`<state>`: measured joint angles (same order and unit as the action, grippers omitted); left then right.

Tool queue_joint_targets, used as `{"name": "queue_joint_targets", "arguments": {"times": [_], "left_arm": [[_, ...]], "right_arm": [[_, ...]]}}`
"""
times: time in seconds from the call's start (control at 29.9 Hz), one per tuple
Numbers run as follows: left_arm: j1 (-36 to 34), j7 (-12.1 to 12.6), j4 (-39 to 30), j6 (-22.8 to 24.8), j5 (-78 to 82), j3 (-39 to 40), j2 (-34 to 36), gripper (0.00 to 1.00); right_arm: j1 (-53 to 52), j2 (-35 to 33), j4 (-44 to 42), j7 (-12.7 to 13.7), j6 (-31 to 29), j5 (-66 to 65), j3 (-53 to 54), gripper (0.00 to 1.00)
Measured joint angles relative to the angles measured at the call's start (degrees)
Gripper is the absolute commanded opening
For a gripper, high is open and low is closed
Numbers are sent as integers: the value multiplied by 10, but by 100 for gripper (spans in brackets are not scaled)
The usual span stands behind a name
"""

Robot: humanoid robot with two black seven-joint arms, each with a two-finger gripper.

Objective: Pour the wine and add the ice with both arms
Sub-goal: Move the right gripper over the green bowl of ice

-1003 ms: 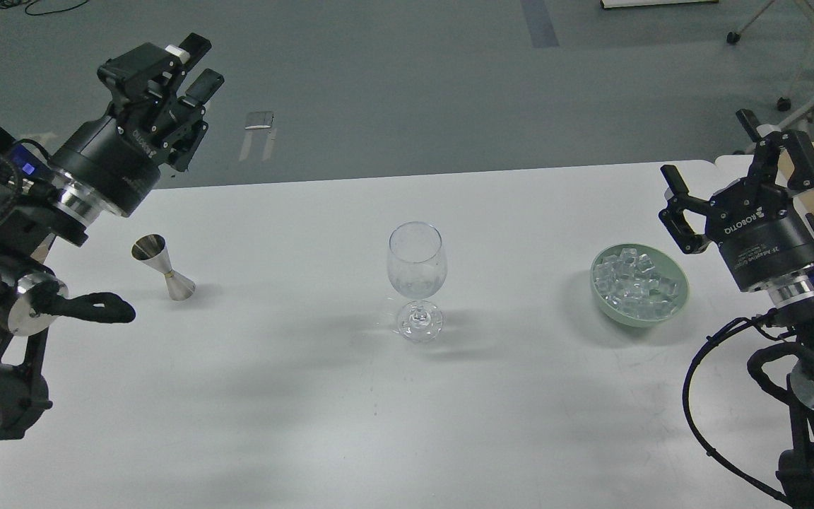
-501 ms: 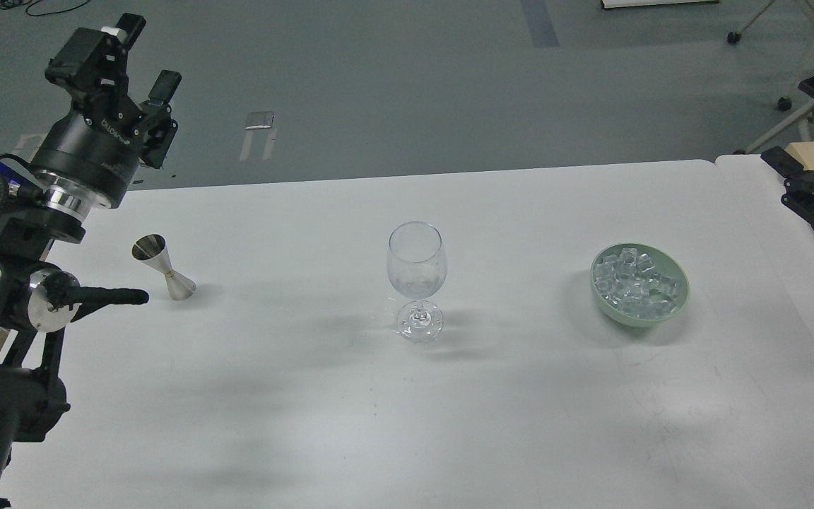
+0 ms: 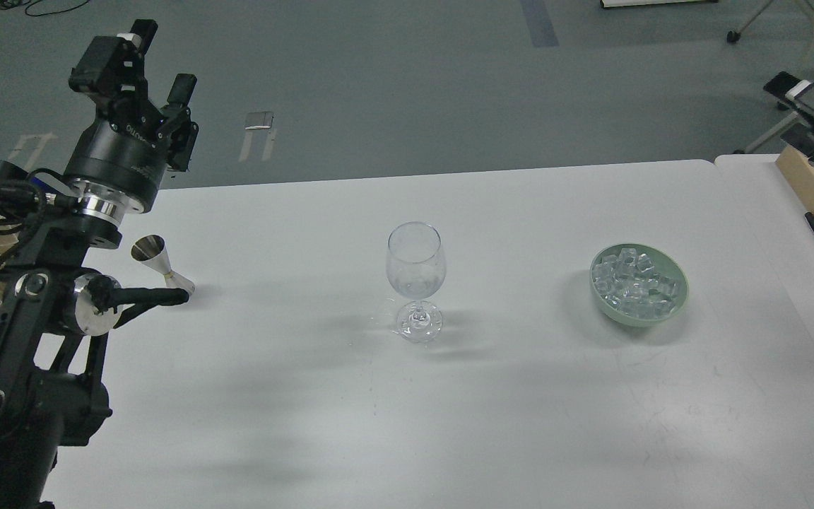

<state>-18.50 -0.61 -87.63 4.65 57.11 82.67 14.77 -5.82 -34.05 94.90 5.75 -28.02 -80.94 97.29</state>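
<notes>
Left gripper (image 3: 156,63) raised far-left, fingers spread, empty; glass (image 3: 415,268) centre, jigger (image 3: 160,265) left, ice (image 3: 634,283) right, within each arm's reach; right gripper open, empty.

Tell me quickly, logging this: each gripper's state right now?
Left gripper: open, holding nothing.
Right gripper: at the frame edge, open, holding nothing.

Your right gripper (image 3: 813,106) is cut off by the right edge; it is open and empty. The left arm (image 3: 32,339) covers the foot of the jigger (image 3: 156,260) near the table's (image 3: 393,424) left edge. The table's near edge lies out of view.
</notes>
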Motion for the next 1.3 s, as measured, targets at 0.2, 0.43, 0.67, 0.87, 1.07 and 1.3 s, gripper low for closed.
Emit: {"name": "queue_joint_targets", "arguments": {"times": [0.2,0.43,0.67,0.87,1.07,1.3], "left_arm": [[0,0,0,-1,1,1,-5,77],[0,-1,0,-1,1,1,-7,77],[0,-1,0,0,0,0,-5,78],[-1,0,0,0,0,0,0,78],[-4,1,0,1,0,0,2,78],[-9,5,0,2,1,-1,5,78]], "right_arm": [[-17,-8,24,-39,0,-156,-62,100],[-35,-86,31,-128,0,-285,-158,100],[-37,-91,6,-194,0,-423,-191,100],[-37,-64,-49,-216,0,-440,-210,100],[-29,-31,-113,-219,73,-441,-235,100],[-24,-12,-160,-253,211,-441,-243,100]]}}
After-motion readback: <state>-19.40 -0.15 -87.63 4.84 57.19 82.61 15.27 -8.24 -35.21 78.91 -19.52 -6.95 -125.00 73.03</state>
